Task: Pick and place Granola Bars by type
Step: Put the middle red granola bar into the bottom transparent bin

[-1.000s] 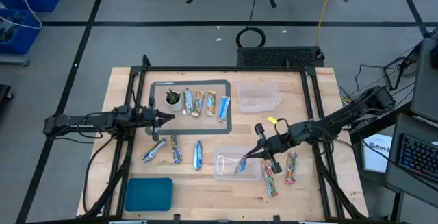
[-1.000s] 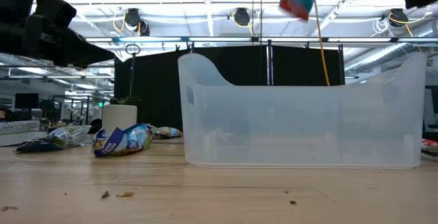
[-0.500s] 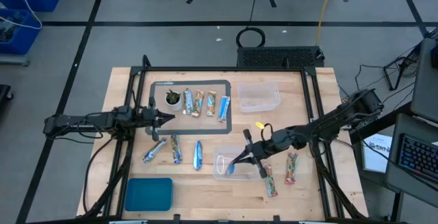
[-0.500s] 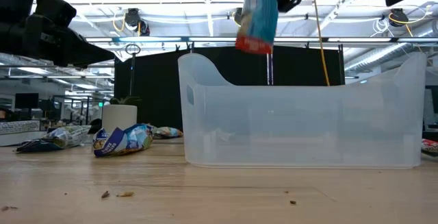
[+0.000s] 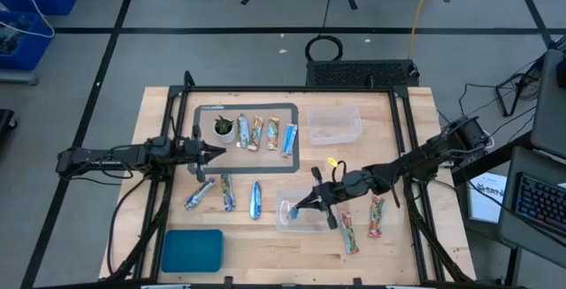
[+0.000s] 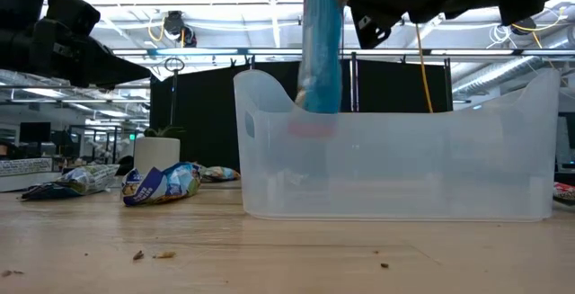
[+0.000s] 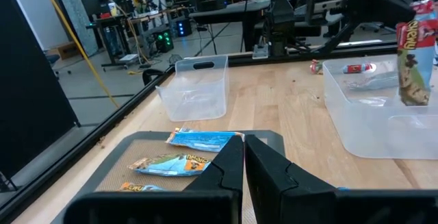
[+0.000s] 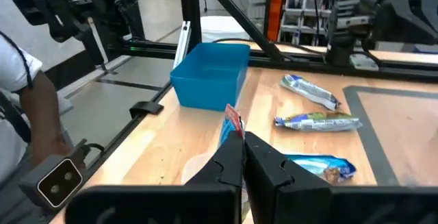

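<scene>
Landmark: clear bin [image 5: 303,216] at the near table edge, centre-right.

Nearest, left of that bin: an open blue tub [image 5: 192,250]. Right of the bin, two red/green bars [image 5: 377,216] lie on bare wood, long axes running roughly near-to-far, the left one angled a little.

Right gripper [image 5: 295,208] sits over the bin's left end, arm stretched low and diagonal from the table's right side. Fingers pinched tight on a blue bar [image 6: 322,49]. In the low view the bar hangs upright, long axis vertical, its lower end inside the bin behind the translucent wall. The right wrist view shows the bar's red-trimmed end [image 8: 233,122] sticking out past the closed fingertips.

Left of the bin, on wood: three silvery-blue bars [image 5: 227,192] in a loose row, each roughly near-to-far, the leftmost slanted. Nothing stands between them and the bin.

Beyond the bin: a grey-framed mat [image 5: 293,162] holding a small white cup with green [image 5: 225,129] and four bars [image 5: 272,134] side by side, long axes near-to-far. Just right of the mat, a second clear bin [image 5: 333,125]; contents unclear.

Left gripper [image 5: 217,154] hangs at the mat's left edge, arm level, reaching in from the table's left. Fingers pressed together, holding nothing, as the left wrist view shows.
</scene>
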You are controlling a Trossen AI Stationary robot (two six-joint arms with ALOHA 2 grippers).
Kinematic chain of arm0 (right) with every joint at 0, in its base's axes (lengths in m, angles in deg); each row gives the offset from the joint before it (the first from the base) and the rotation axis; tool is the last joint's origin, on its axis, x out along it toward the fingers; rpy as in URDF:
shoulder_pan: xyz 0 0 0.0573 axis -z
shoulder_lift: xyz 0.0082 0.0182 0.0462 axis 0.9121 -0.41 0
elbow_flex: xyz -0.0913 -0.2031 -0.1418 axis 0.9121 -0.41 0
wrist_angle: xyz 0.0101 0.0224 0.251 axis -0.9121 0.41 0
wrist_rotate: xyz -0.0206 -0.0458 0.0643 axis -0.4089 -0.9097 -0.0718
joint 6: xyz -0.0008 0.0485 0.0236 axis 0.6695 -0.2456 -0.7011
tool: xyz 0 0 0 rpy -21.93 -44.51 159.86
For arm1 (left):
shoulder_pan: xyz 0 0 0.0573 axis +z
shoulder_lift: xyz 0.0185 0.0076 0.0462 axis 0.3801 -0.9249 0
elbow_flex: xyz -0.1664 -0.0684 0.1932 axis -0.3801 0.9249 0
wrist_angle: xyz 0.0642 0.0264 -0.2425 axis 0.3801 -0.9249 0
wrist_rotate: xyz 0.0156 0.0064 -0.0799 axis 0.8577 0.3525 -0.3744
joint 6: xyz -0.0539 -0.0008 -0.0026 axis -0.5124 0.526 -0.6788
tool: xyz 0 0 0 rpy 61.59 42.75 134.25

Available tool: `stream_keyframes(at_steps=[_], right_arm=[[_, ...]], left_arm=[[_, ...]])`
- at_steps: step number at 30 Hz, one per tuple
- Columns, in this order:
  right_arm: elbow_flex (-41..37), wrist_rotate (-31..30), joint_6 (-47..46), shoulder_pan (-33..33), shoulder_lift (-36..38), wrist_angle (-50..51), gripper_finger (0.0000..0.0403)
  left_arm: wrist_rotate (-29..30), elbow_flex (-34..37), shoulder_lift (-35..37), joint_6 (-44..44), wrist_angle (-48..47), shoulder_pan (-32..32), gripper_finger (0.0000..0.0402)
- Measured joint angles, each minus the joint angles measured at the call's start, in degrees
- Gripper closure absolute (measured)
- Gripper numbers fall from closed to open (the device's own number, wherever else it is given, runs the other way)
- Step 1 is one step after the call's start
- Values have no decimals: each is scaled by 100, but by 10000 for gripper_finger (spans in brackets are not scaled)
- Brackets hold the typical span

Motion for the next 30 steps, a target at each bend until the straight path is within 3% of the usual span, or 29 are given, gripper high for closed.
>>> stream_keyframes(at_steps=[5,9,25,30], right_arm=[[2,-49,-44,52,2,190,403],[22,-460,-102,56,-2,643,403],[389,-275,-199,-98,-16,1236,403],[389,-257,-354,-126,-388,1081,403]], left_arm=[[0,0,-1,1,1,0,378],[0,0,-1,0,-1,1,378],[0,0,-1,-1,-1,-1,378],[0,0,-1,-1,1,-1,378]])
